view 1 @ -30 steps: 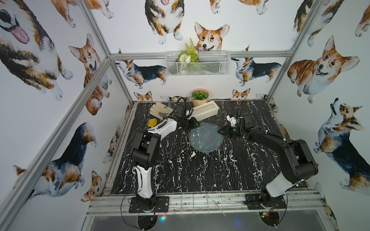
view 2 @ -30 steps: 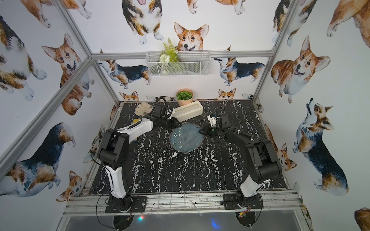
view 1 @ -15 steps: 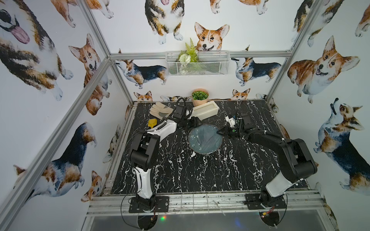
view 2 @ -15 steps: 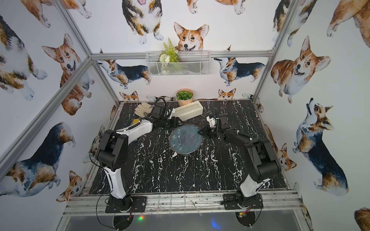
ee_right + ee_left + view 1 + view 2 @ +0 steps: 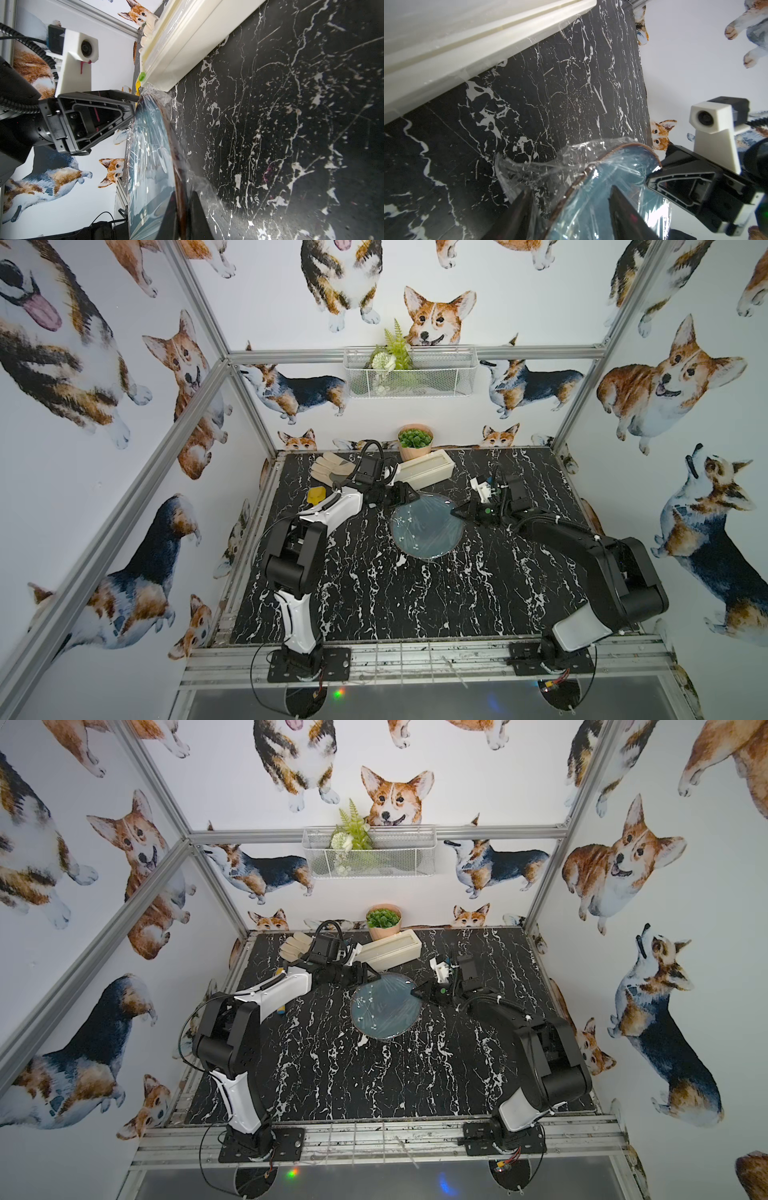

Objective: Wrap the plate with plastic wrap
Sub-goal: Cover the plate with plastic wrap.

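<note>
The blue-grey plate (image 5: pixel 428 531) (image 5: pixel 384 1011) lies mid-table under glossy plastic wrap (image 5: pixel 533 166), and loose film trails off its rim onto the marble. My left gripper (image 5: pixel 409 495) (image 5: pixel 370 974) (image 5: pixel 570 188) is open at the plate's far-left edge. It straddles the rim, one finger over the covered plate (image 5: pixel 623 164) and the other over the loose film. My right gripper (image 5: pixel 455 512) (image 5: pixel 413 992) (image 5: pixel 184 193) is shut on the plate's right rim through the wrap (image 5: pixel 199 182). The cream dispenser box (image 5: pixel 424 466) (image 5: pixel 187 41) lies just behind the plate.
A beige glove (image 5: pixel 332 468) and a small yellow object (image 5: pixel 316 494) lie at the back left. A peach plant pot (image 5: pixel 415 441) stands against the back wall behind the dispenser. A white wire basket (image 5: pixel 409 373) hangs on the wall above.
My left gripper's jaws have spread wider at the plate's far-left rim. The right gripper keeps its hold, and the plate has hardly moved.
</note>
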Robot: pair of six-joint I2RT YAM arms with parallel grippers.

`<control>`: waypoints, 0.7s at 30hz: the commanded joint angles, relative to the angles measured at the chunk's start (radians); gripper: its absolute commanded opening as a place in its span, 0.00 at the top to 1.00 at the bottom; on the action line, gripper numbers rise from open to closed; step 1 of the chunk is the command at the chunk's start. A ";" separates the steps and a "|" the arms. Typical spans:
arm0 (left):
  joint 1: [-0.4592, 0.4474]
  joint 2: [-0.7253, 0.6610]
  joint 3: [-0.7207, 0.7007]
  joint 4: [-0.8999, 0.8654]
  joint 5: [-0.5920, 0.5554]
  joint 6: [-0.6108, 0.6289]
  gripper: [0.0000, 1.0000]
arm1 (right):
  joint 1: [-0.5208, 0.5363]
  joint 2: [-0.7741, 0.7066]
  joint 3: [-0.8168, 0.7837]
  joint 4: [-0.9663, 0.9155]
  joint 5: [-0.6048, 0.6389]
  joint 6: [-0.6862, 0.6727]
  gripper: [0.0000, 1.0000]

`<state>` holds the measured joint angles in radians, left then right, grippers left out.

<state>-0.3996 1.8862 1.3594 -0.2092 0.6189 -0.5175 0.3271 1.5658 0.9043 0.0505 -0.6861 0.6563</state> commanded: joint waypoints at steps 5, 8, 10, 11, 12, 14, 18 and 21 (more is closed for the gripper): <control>0.001 -0.034 -0.057 0.098 0.058 -0.063 0.53 | 0.001 0.048 -0.022 0.286 -0.044 0.152 1.00; 0.001 -0.031 -0.070 0.111 0.073 -0.076 0.46 | 0.003 0.059 -0.068 0.432 -0.033 0.241 1.00; 0.001 -0.031 -0.077 0.114 0.084 -0.076 0.37 | 0.005 0.077 -0.074 0.489 -0.040 0.275 1.00; 0.002 -0.030 -0.082 0.115 0.088 -0.076 0.34 | 0.004 0.087 -0.073 0.501 -0.047 0.284 1.00; 0.002 -0.031 -0.085 0.118 0.092 -0.078 0.32 | 0.004 0.089 -0.074 0.509 -0.050 0.289 1.00; 0.001 -0.034 -0.092 0.125 0.099 -0.081 0.30 | 0.003 0.084 -0.079 0.509 -0.046 0.286 1.00; 0.008 -0.043 -0.103 0.137 0.103 -0.089 0.29 | 0.003 0.070 -0.062 0.439 -0.039 0.236 1.00; 0.020 -0.045 -0.131 0.200 0.138 -0.135 0.25 | 0.001 0.049 -0.062 0.412 -0.032 0.214 1.00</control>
<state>-0.3843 1.8477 1.2476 -0.0521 0.6376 -0.5861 0.3283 1.6447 0.8227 0.3374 -0.7094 0.8391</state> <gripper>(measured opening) 0.718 0.093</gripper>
